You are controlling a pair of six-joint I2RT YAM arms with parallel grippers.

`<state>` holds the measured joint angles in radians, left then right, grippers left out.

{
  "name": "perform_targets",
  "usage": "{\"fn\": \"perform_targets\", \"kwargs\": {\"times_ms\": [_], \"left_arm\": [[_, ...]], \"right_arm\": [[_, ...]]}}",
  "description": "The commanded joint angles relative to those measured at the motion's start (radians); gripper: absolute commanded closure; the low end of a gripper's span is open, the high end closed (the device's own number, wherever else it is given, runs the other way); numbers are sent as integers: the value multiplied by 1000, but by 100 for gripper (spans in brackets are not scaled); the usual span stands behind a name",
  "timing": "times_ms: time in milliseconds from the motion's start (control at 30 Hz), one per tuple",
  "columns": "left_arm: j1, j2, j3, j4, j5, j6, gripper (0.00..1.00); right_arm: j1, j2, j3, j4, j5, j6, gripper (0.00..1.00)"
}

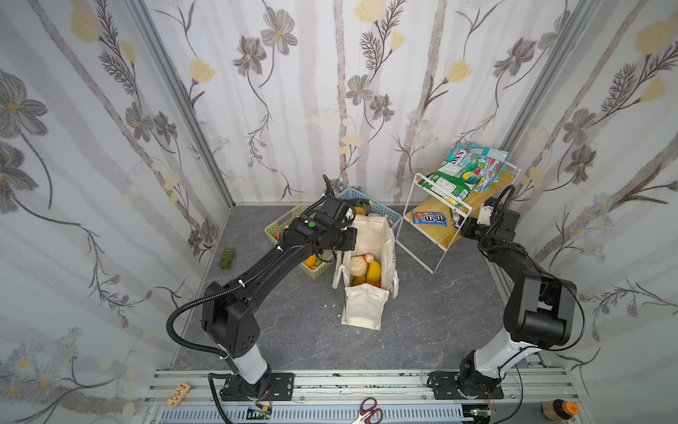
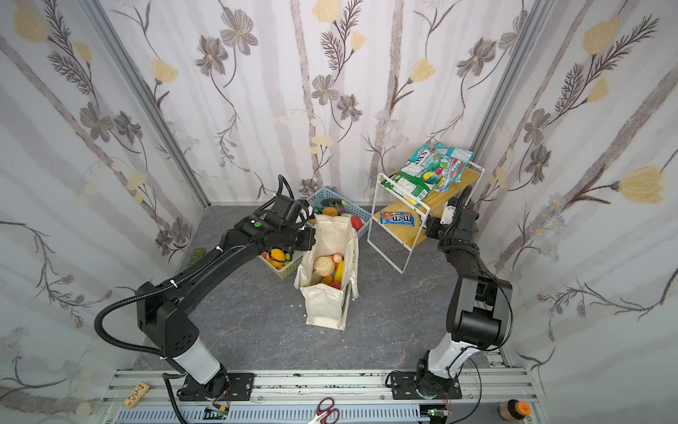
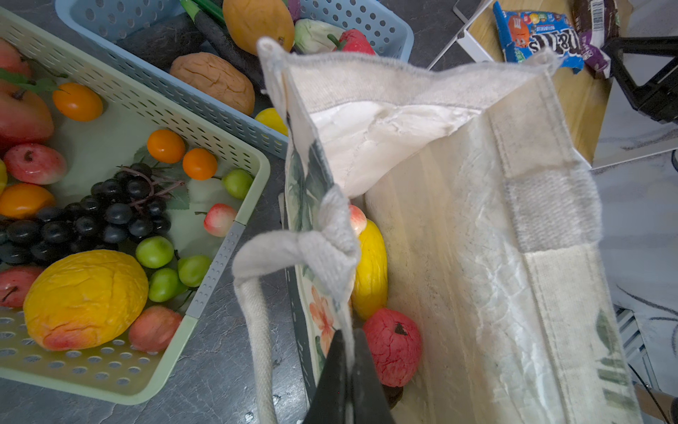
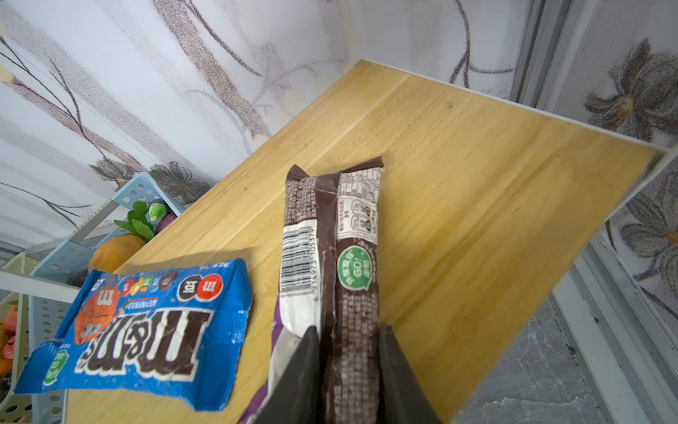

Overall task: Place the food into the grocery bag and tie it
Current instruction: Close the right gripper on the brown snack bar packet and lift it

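The grocery bag (image 1: 367, 304) (image 2: 324, 304) stands open mid-floor, cream canvas with a leaf and flower print on its outside (image 3: 319, 319). Inside it lie a yellow mango (image 3: 370, 271), a red apple (image 3: 392, 345) and a beige cauliflower (image 1: 358, 265). My left gripper (image 3: 351, 336) is shut on the bag's rim beside the knotted white rope handle (image 3: 293, 253). A dark brown wrapped snack bar (image 4: 356, 238) lies on the lower wooden shelf (image 4: 477, 183). My right gripper (image 4: 348, 330) is closing on the bar's near end, jaws on both sides.
A green basket (image 3: 227, 253) and a blue basket (image 3: 367, 25) of toy fruit sit left of and behind the bag. A blue M&M's pack (image 4: 146, 315) lies beside the bar. The white wire rack (image 1: 422, 220) holds more snack bags (image 1: 466, 172) on its upper shelf.
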<state>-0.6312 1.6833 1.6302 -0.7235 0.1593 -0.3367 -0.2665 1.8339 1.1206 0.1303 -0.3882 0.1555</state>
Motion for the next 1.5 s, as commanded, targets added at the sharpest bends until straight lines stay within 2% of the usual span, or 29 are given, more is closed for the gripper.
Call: {"fn": "perform_targets", "kwargs": {"times_ms": [0,133,333,1133,1467], "left_arm": [[0,-4,3,-10,-12,5,100],[0,-5,0,-9,-11,8,100],[-2,-6,2,0,0,8,100],[-1,16,45,-6,22,23,100],[-2,15,38,0,26,30,100]], "right_arm": [[0,-18,-26,-92,26,-1,76],[-9,-49,-28,-96,10,18,82],[-22,-62,12,-145,-27,41,85],[-48,-154,29,-291,-86,201,89],[-61,-264,6,-341,-92,225,89]]}}
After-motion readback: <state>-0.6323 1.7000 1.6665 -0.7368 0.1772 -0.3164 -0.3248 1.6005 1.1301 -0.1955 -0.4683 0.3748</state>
